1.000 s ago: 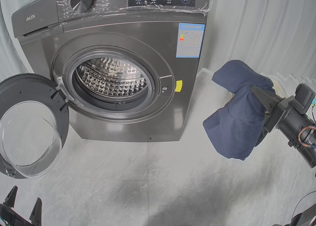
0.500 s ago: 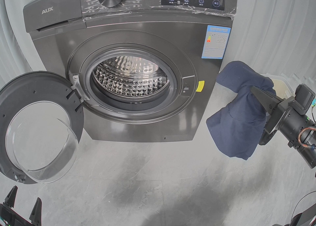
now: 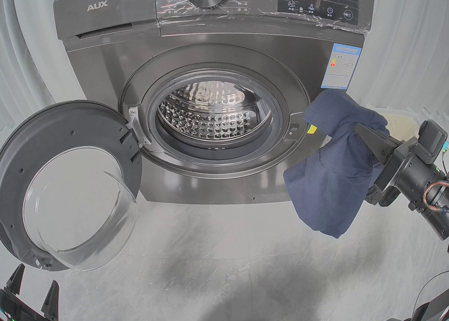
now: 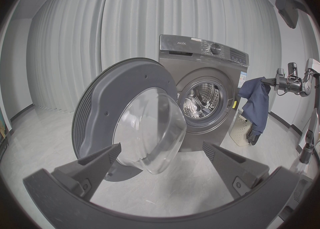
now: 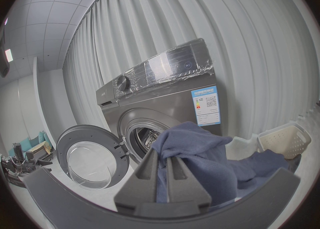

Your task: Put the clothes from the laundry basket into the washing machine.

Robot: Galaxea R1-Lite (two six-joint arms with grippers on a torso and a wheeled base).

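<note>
Head camera has shifted: the washer [image 3: 224, 46] now sits nearer centre, its door [image 3: 70, 134] open at left. Left gripper [image 3: 36, 279] hangs low, spread wide. Right gripper [image 5: 162, 163] pinches the blue cloth [image 3: 336, 172] in the air just right of the drum [image 3: 213, 111], in front of the basket [image 5: 283, 139].

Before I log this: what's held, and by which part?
Right pincer grips the navy garment by a bunched fold near its top; left pincer holds nothing.

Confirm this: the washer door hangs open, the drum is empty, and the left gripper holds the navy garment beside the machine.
Wrong arm: the right gripper holds the navy garment, as the head view shows. The door is open and the drum empty, as stated.
</note>
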